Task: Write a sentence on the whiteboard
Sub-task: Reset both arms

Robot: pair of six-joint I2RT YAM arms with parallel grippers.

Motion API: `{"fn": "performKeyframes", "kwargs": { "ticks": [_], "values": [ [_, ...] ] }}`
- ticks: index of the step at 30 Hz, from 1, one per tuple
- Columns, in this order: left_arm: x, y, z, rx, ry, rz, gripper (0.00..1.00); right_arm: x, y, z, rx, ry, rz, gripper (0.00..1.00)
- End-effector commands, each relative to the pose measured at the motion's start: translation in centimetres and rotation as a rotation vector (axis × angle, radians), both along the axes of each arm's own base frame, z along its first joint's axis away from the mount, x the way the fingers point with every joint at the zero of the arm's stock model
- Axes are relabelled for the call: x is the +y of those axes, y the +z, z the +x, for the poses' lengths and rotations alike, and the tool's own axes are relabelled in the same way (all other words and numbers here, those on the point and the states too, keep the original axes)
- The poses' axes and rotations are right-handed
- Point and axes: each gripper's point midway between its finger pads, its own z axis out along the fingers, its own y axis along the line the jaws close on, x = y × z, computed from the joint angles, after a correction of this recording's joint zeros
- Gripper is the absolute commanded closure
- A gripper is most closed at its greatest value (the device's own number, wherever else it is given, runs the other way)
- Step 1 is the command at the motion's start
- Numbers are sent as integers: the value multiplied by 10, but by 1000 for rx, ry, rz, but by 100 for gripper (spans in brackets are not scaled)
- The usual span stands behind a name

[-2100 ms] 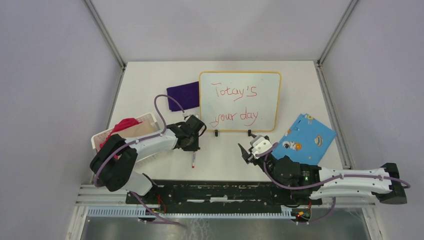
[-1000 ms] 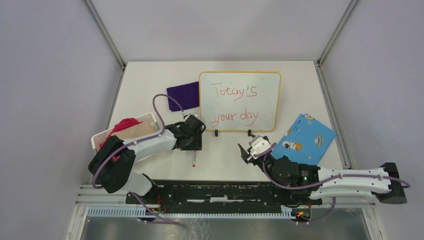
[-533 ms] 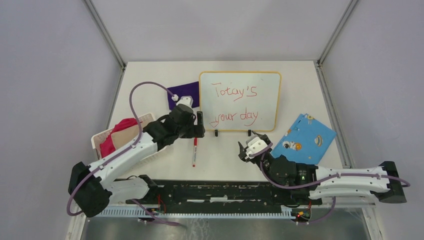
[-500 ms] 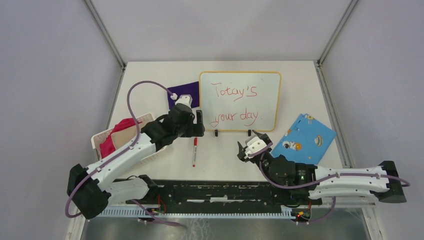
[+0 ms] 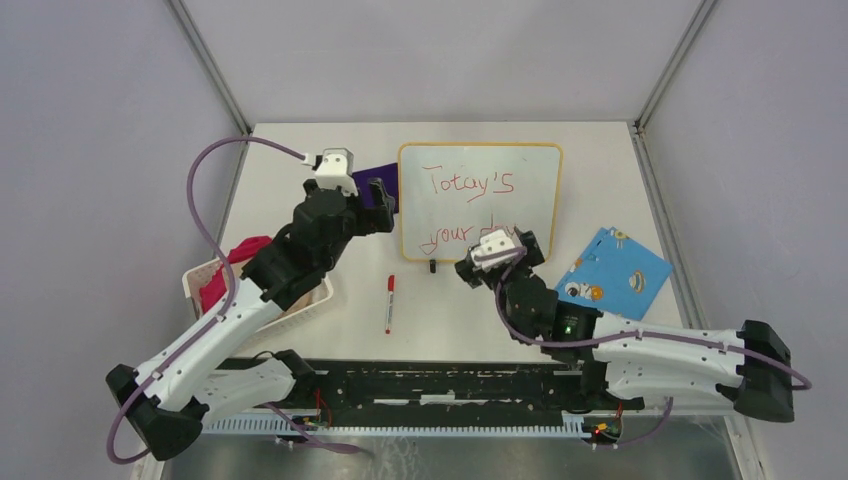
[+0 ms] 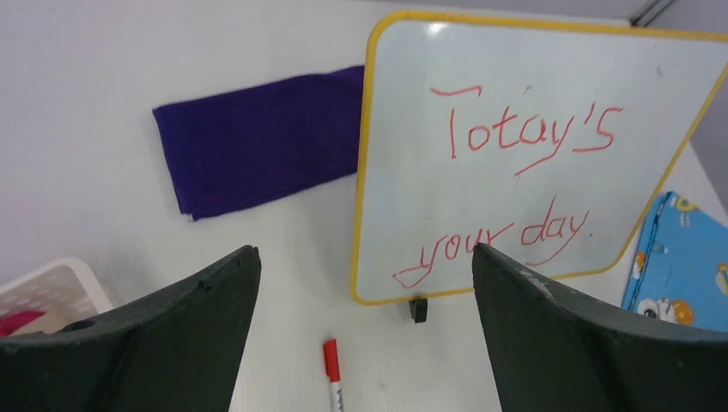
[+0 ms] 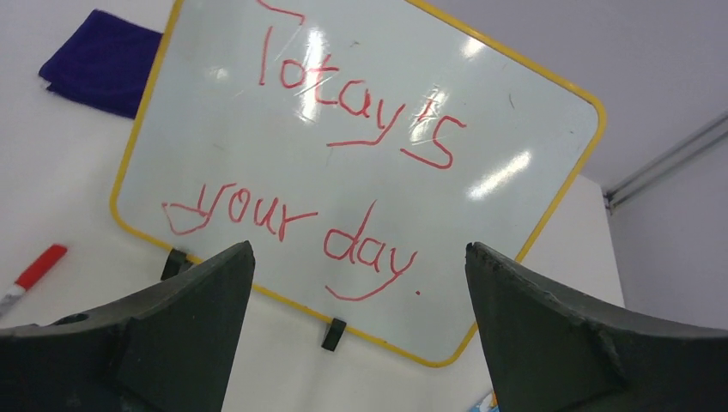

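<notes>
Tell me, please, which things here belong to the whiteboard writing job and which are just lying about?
Belongs to the job:
whiteboard
red sentence written on it
red marker, lying flat in front of the board

Just lying about:
purple cloth
blue card
white basket with a red cloth in it

Red sentence (image 7: pixel 348 167) on whiteboard (image 7: pixel 524 137)

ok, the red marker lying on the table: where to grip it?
Mid-barrel of the marker, coming straight down, jaws across its width. It lies flat, pointing roughly toward the whiteboard, red cap at the far end; nothing touches its sides.
</notes>
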Motion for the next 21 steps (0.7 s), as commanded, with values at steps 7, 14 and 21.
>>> {"fn": "performKeyframes", "kwargs": {
  "ticks": [7, 14, 21],
  "values": [
    [10, 46, 41, -167, 134, 107, 2, -39, 11, 75, 182, -213, 270, 2],
    [-20, 22, 28, -186, -56, 23, 2, -118, 1, 75, 127, -402, 488, 2],
    [-26, -2, 26, -137, -75, 25, 1, -159, 19, 62, 33, -519, 421, 2]
  ]
}}
